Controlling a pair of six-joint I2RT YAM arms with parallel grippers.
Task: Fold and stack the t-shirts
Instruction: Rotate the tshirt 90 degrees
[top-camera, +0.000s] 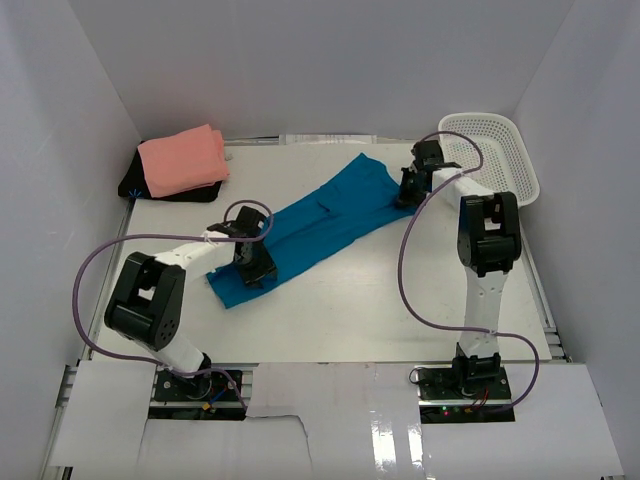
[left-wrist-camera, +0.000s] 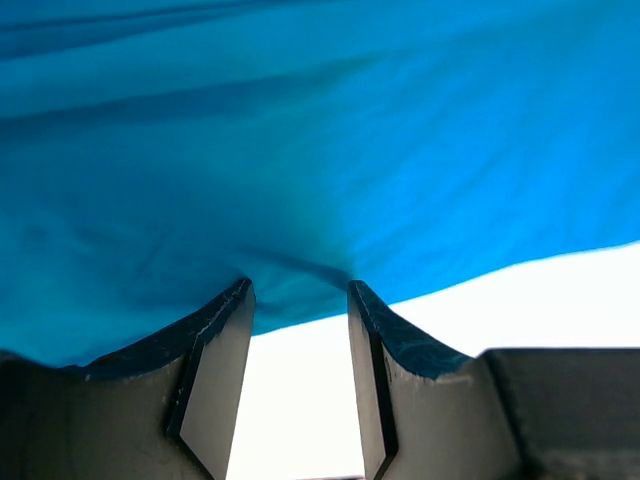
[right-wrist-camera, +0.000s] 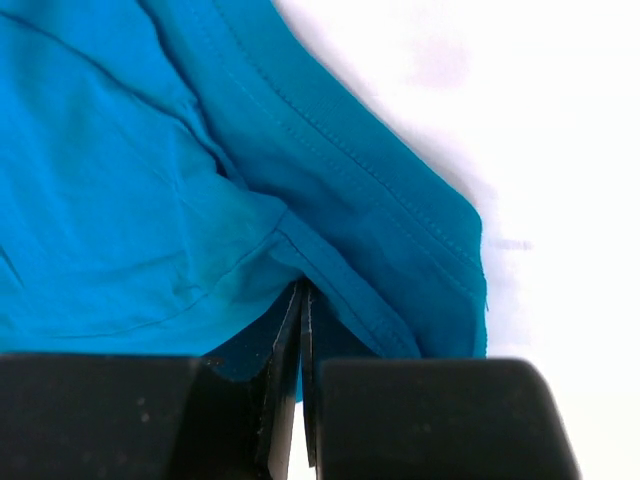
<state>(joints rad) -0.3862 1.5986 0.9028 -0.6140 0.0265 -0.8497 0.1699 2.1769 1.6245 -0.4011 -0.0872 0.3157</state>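
the teal shirt (top-camera: 310, 225) lies as a long, narrow band between the two grippers, slanting across the white table (top-camera: 350, 320). its near end is at the left gripper (top-camera: 255, 268) and its far end at the right gripper (top-camera: 408, 192).

in the left wrist view the left gripper (left-wrist-camera: 300, 300) has its fingers spread, with bare table showing in the gap. the shirt (left-wrist-camera: 300, 130) fills everything ahead of and above the tips. its lower edge runs across both fingertips, and a dark pucker of cloth sits just between them. whether the tips nip that edge is hard to say.

the right gripper (right-wrist-camera: 303, 300) has its fingers pressed together on the shirt (right-wrist-camera: 150, 200), pinching a stitched hem at its corner. the cloth spreads ahead and to the left of the fingers, and bare table lies to the right.

the cloth is soft, matte and smooth, with shallow creases and double-stitched seams.

the pink shirt (top-camera: 183, 160) is folded into a thick rectangle on something dark, well beyond the left gripper and apart from the teal one. a white mesh basket (top-camera: 500, 150), rounded at the corners, sits just right of the right gripper.
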